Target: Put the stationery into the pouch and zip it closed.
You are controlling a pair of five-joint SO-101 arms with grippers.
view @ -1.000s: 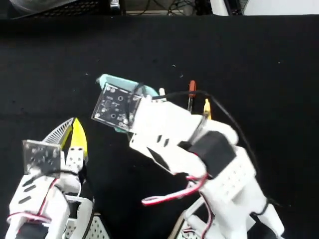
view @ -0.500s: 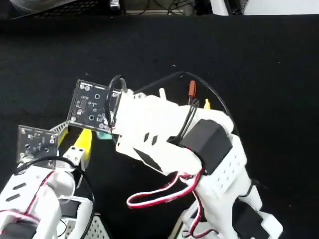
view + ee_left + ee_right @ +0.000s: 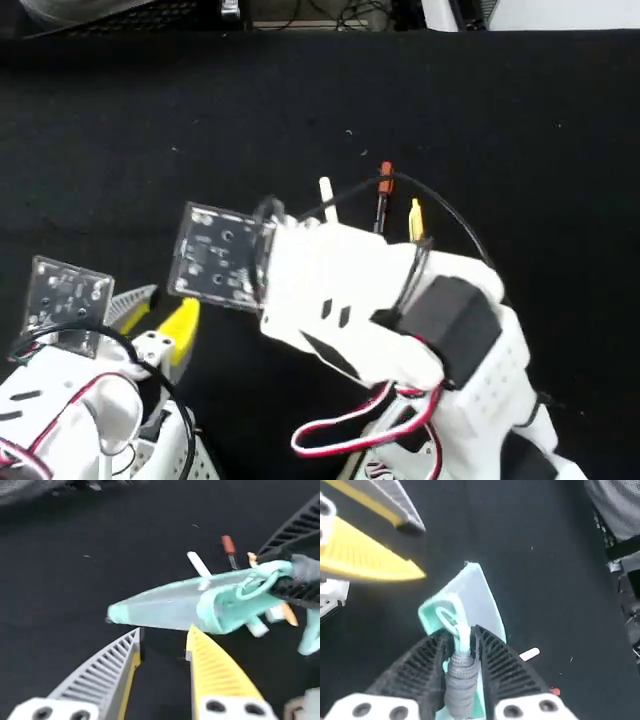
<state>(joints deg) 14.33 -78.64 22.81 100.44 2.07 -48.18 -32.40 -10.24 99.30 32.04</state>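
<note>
Right gripper (image 3: pixel 460 639) pinches the teal translucent plastic pouch (image 3: pixel 482 600) by its loop end. The left gripper (image 3: pixel 162 639) is partly open, empty, just beside it. The dangling pouch may swing, so the left grab could miss.

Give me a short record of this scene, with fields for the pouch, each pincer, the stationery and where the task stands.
pouch: teal pouch, held at one end by the right pincer
right pincer: shut on the pouch's end, by its loop
left pincer: open, close beside the pouch
stationery: white piece, orange-capped pen and yellow piece, lying together on the black table
task status: those three items are not yet in the pouch; zip state cannot be told
</note>
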